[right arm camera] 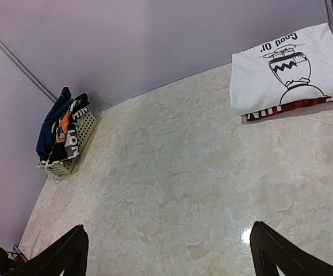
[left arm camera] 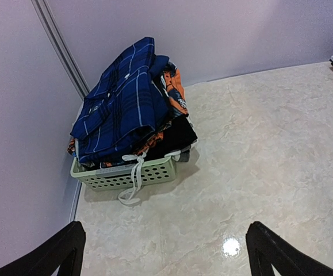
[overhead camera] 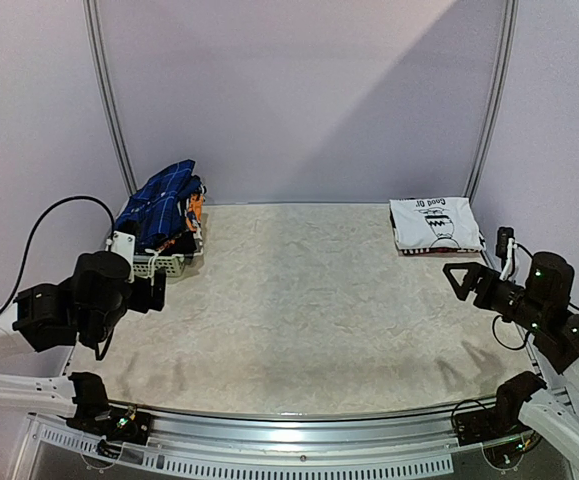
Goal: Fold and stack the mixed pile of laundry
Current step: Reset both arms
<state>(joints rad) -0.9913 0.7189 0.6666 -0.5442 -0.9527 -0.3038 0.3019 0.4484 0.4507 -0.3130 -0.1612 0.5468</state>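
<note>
The mixed laundry pile sits heaped in a small lattice basket (overhead camera: 172, 266) at the table's back left, with a blue checked cloth (overhead camera: 164, 198) on top. The left wrist view shows that cloth (left arm camera: 123, 106) over orange and black garments in the basket (left arm camera: 149, 173). A folded white T-shirt (overhead camera: 434, 222) lies at the back right; in the right wrist view it (right arm camera: 287, 66) rests on a red-and-black plaid shirt (right arm camera: 295, 107). My left gripper (overhead camera: 155, 292) is open just in front of the basket, and its jaws (left arm camera: 165, 244) hold nothing. My right gripper (overhead camera: 461, 278) hangs open and empty (right arm camera: 169, 244), in front of the folded stack.
A white drawstring (left arm camera: 133, 184) hangs over the basket's front wall. Straight metal frame poles (overhead camera: 109, 100) (overhead camera: 494, 100) rise at the back corners against the wall. A metal rail (overhead camera: 299, 425) runs along the near table edge between the arm bases.
</note>
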